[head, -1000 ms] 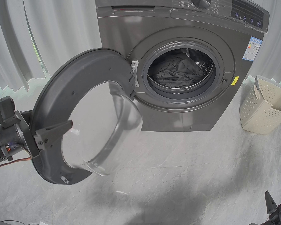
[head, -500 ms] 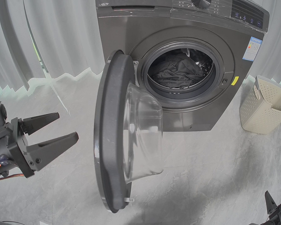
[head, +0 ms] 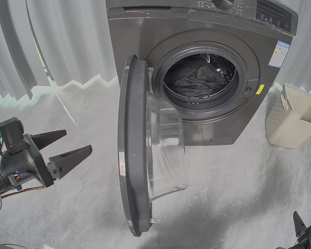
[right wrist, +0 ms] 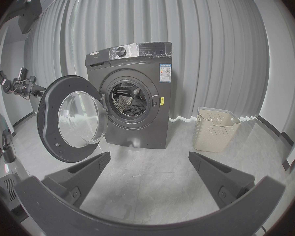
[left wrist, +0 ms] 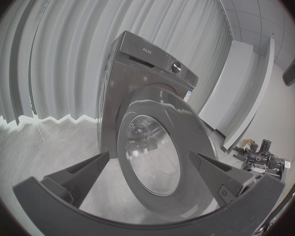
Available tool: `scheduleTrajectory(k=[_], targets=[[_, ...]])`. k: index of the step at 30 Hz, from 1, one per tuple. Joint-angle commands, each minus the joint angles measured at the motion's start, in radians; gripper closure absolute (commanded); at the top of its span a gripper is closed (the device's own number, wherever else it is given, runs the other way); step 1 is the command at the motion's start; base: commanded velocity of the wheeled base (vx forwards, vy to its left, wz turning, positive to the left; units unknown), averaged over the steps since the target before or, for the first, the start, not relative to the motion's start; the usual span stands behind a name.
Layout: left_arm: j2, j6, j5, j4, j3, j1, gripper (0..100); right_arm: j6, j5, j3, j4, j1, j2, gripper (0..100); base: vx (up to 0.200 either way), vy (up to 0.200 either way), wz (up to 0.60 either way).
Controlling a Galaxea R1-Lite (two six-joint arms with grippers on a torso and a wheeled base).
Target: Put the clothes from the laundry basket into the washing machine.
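Washing-machine door (head: pixel 134 146) stands half-shut just ahead of my wide-spread left gripper (head: pixel 78 139), touching neither finger; dark clothes (head: pixel 195 78) lie in the drum (head: pixel 228 71) beyond it; I'd push its outer rim squarely till it latches.

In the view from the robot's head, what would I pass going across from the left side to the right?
left pincer, fingers apart → the washer's open door, seen almost edge-on → dark clothes in the drum → laundry basket on the floor
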Motion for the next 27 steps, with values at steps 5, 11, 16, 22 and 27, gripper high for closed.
scheduleTrajectory(k=[5, 11, 16, 22, 27], targets=[[0.336, 0.0, 0.05, -0.266, -0.018, -0.096, 0, 0.0, 0.0, 0.01, 0.0, 0.0, -0.016, 0, 0.0, 0.0, 0.0], [0.517, -0.008, 0.128, -0.467, -0.096, -0.151, 0, -0.001, 0.0, 0.01, 0.0, 0.0, -0.016, 0, 0.0, 0.0, 0.0], [0.585, -0.029, 0.14, -0.474, -0.213, -0.152, 0, -0.001, 0.0, 0.01, 0.0, 0.0, -0.016, 0, 0.0, 0.0, 0.0], [0.673, -0.06, 0.162, -0.479, -0.365, -0.152, 0, -0.003, 0.0, 0.01, 0.0, 0.0, -0.016, 0, 0.0, 0.0, 0.0], [0.752, -0.062, 0.178, -0.481, -0.457, -0.152, 0, -0.003, 0.0, 0.01, 0.0, -0.001, -0.016, 0, 0.0, 0.0, 0.0]])
